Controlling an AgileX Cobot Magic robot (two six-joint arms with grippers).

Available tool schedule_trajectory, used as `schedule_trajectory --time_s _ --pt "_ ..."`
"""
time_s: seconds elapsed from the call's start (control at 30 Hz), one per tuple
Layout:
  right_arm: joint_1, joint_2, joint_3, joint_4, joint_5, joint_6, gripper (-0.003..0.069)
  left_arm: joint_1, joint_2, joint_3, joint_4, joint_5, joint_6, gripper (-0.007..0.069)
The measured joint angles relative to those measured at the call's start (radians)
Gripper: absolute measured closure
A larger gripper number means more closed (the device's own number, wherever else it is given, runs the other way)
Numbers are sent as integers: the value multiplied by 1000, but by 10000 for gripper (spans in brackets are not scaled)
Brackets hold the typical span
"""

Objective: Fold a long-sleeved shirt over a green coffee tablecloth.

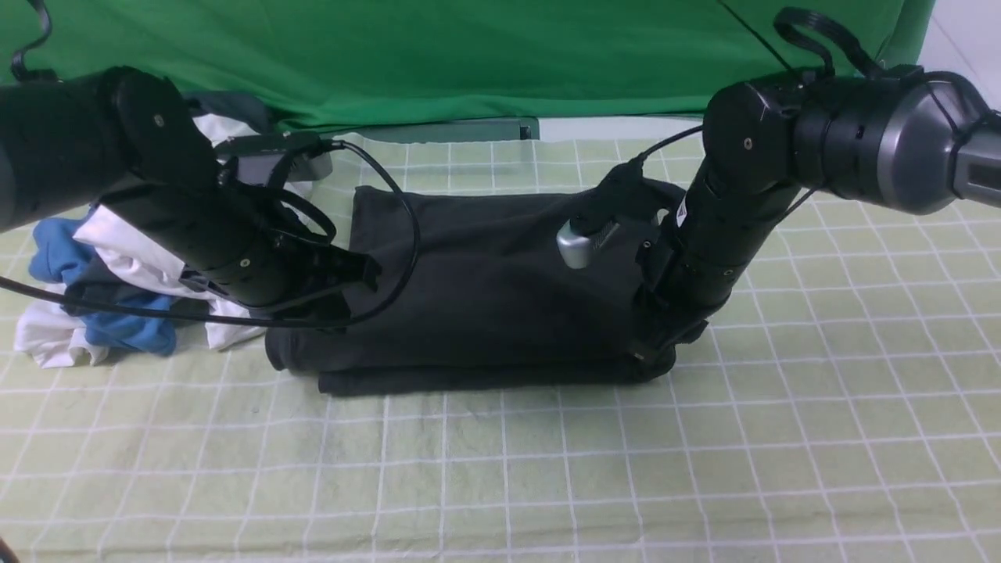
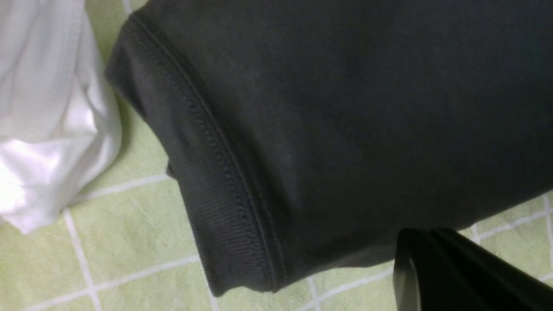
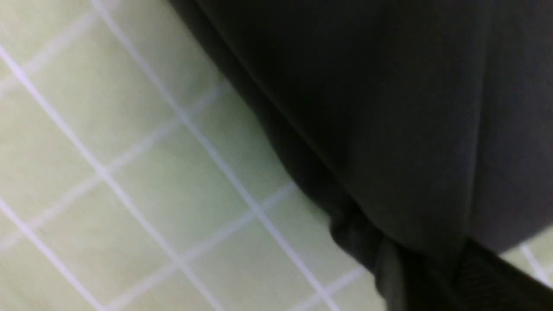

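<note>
In the front view, a grey-green, box-like thing (image 1: 453, 130) shows only a narrow part below the hanging bright green fabric (image 1: 500, 62), at the far side of the tabletop; what is in it, if anything, cannot be told. The black long-sleeved shirt (image 1: 469, 289) lies folded into a wide, low shape on the pale green tablecloth (image 1: 508, 469) with its white grid, a darker strip of its cloth showing along the near edge. The left pincer (image 1: 340, 322) is over the shirt's left part, close to the near edge, and the right pincer (image 1: 645, 354) is down at its near right corner. A heap of white, blue and dark garments (image 1: 133, 274) lies just beside the shirt, to its left, partly behind the left arm (image 1: 227, 211). In the left wrist view, the left pincer is shut with nothing in it, its tips at the edge of the shirt; whether they touch the cloth cannot be told. The stitched band of the shirt lies near white cloth. In the right wrist view, blurred near the tips, the right pincer is closing on a pinch of the shirt, whose fabric rises to it in a ridge.
</note>
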Motion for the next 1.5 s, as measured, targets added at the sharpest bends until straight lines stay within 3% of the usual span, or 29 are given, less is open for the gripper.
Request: schedule_trajectory --time_s 0.07,0.43,0.6,0.7,0.8,0.87,0.97,1.0,1.07,1.1,1.23,1.5 --pt "-7 0 0 -13 32 0 631 0 -6 0 0 2 0 620" --pt "-32 0 0 -20 174 4 634 0 -116 0 -1 6 -23 620" --pt "-32 0 0 -41 208 43 541 0 -148 0 -1 26 -30 620" --pt "-32 0 0 -106 282 89 386 0 -158 0 -1 44 -32 619" --pt "-34 -17 0 -176 309 177 338 0 -161 0 0 48 -33 619" --pt "-35 -44 0 -199 310 216 374 0 -161 0 0 48 -33 617" --pt "-37 -107 0 -188 252 258 524 0 -161 0 2 42 -34 617" --pt "-37 -141 0 -158 174 262 594 0 -161 0 2 33 -34 617" --pt "-37 -152 0 -119 112 260 622 0 -161 0 0 25 -34 617" --pt "-37 -163 -2 -42 28 234 646 0 -161 0 -4 19 -34 617" --pt "-37 -119 -3 74 -39 171 660 0 -161 0 -1 33 -34 617" --pt "-37 51 -1 69 48 188 662 0 -161 0 49 121 -35 617"
